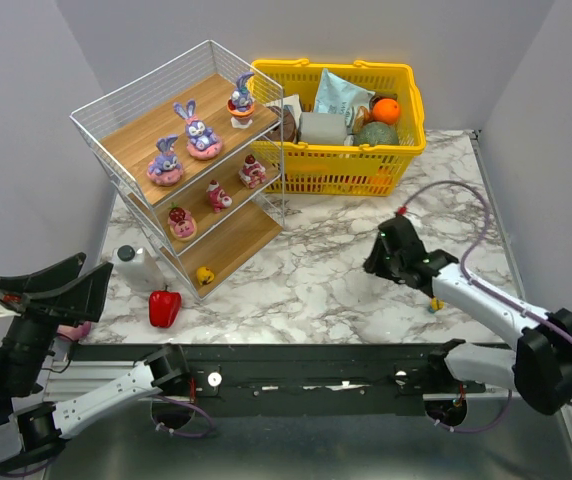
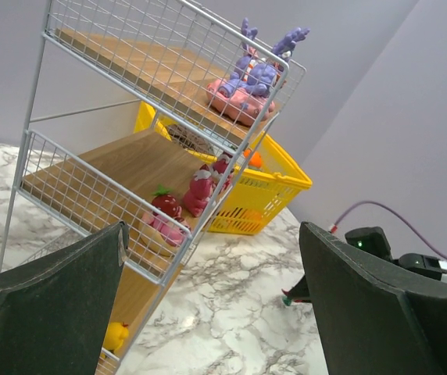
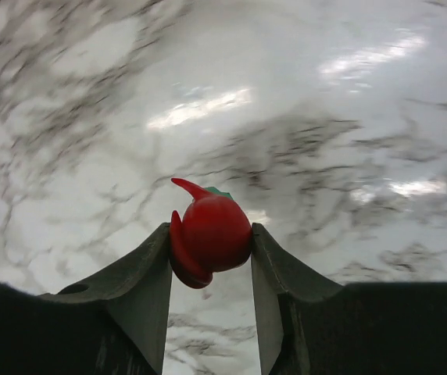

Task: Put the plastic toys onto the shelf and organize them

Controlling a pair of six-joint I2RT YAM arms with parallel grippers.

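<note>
Right wrist view: the right pincer is closed partway onto a small red toy with a green tip, one finger on each flank. Judged, this is a grip for carrying it to the shelf. The toy is clear of the counter. This pincer is at mid-counter, well apart from the shelf. The left pincer is spread fully and holds nothing; it faces the shelf front, seemingly parked.

Shelf contents:
- top board: three purple bunnies
- middle board: three pink-red figures
- bottom board: one yellow piece

The yellow basket behind the shelf holds a packet, an orange and other groceries — none judged task items.
</note>
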